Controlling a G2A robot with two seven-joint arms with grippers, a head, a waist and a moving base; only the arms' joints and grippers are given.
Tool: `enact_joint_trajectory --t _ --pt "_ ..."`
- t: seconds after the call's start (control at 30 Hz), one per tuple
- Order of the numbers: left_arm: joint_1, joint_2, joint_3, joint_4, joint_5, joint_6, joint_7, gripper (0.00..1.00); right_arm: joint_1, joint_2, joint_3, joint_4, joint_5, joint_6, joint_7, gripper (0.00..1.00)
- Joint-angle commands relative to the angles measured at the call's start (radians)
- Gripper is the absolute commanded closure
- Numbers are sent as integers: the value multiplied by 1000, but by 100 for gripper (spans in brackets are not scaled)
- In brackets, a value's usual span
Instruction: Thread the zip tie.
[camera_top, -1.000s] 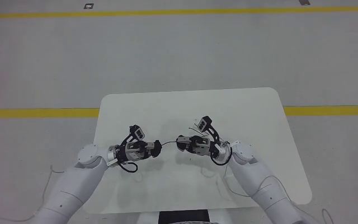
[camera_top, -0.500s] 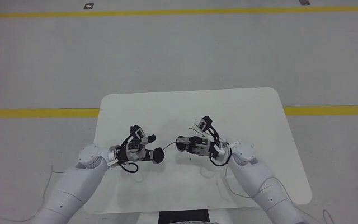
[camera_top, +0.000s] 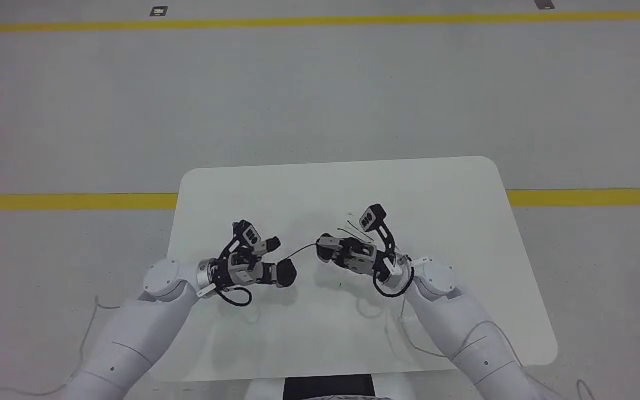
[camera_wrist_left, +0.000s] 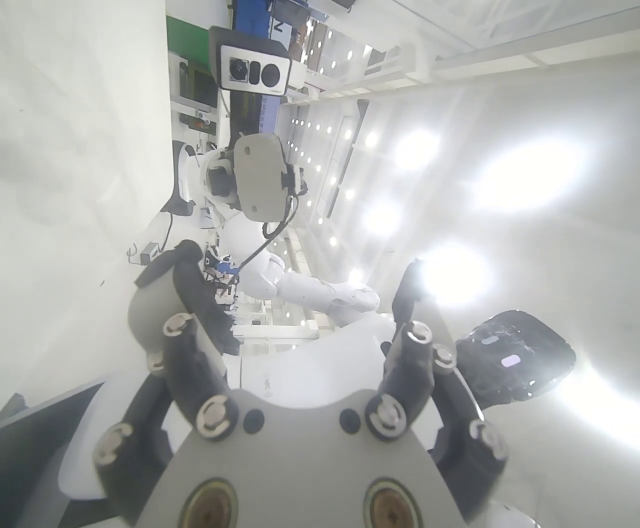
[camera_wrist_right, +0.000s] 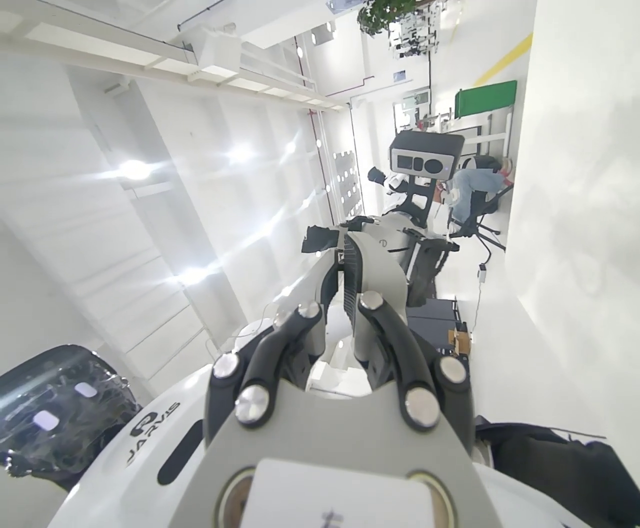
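Gripping zip tie (camera_top: 303, 248), right pincer (camera_top: 323, 244) clenched above table (camera_top: 450, 200); left pincer (camera_top: 284, 272) released, just beside its free end.

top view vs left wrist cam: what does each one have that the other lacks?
Top view adds: the thin zip tie arching from the shut right gripper toward the left gripper, plus the yellow floor stripes. Left wrist view adds: the left gripper's fingers spread wide with nothing between them, and ceiling lights. Both: the left gripper and the right arm's wrist camera.
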Motion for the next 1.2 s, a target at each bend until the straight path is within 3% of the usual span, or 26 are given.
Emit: enact_joint_trajectory --t 0.0,0.2,0.27,0.53,0.73,1.07,1.17 --pt "0 0 0 0 -1 0 0 0 0 0 0 0 0 3 0 100" --pt "0 0 0 0 -1 0 0 0 -1 0 0 -2 -2 4 -5 100" --pt "3 -2 7 -9 5 1 28 0 -11 0 -1 -28 -25 -6 -38 100" --pt "-4 -12 26 1 13 -89 49 0 -39 0 -5 -68 -4 -15 -65 100" --pt "-15 -18 34 16 9 -119 43 0 -45 -1 -14 -76 9 -12 -60 100" --pt "-23 -19 40 18 17 -125 19 0 -41 -1 -17 -82 -8 -17 -53 100" --pt "-21 -20 45 -1 31 -117 48 0 -47 -1 -20 -94 -16 -11 -77 100"
